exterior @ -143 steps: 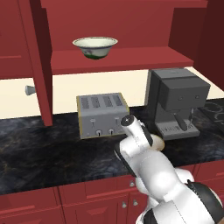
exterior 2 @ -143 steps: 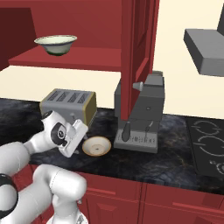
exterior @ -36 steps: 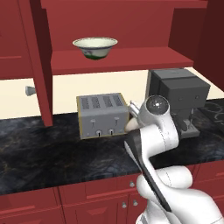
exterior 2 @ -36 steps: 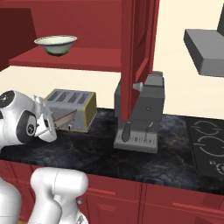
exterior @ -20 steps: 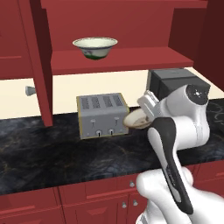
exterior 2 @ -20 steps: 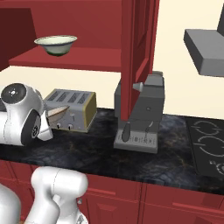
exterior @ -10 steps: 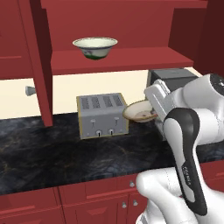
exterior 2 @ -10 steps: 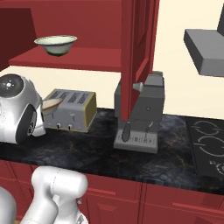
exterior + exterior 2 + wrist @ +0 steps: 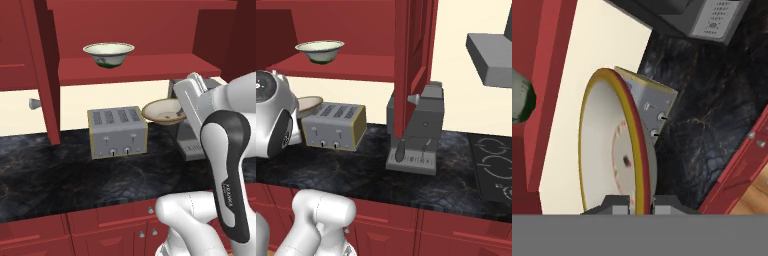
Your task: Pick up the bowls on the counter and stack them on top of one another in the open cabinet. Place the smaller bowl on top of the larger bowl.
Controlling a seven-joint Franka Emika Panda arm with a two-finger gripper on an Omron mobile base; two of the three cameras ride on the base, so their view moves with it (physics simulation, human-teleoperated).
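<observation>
The smaller bowl (image 9: pixel 162 111) (image 9: pixel 308 106), tan-rimmed with a cream inside, hangs in the air just right of the toaster's top, below the shelf. My gripper (image 9: pixel 181 111) is shut on its rim; in the hand view the fingertips (image 9: pixel 619 206) pinch the edge of the smaller bowl (image 9: pixel 612 150). The larger bowl (image 9: pixel 108 53) (image 9: pixel 319 51), cream with a green mark, stands on the shelf of the open cabinet (image 9: pixel 150 67) (image 9: pixel 356 67). A sliver of the larger bowl (image 9: pixel 519 97) shows at the hand view's left edge. The black counter (image 9: pixel 50 175) (image 9: pixel 366 170) lies below.
A silver toaster (image 9: pixel 117 131) (image 9: pixel 333 125) stands on the counter under the shelf. A grey coffee machine (image 9: pixel 416 130) (image 9: pixel 192 145) is right of it, behind the cabinet door (image 9: pixel 413 65). Another door (image 9: pixel 47 70) hangs at the left. A stove (image 9: pixel 493 165) and hood (image 9: pixel 493 60) are far right.
The arm has risen and carried the smaller bowl up from toaster height toward the shelf edge, tipping it more level. The larger bowl has stayed put.
</observation>
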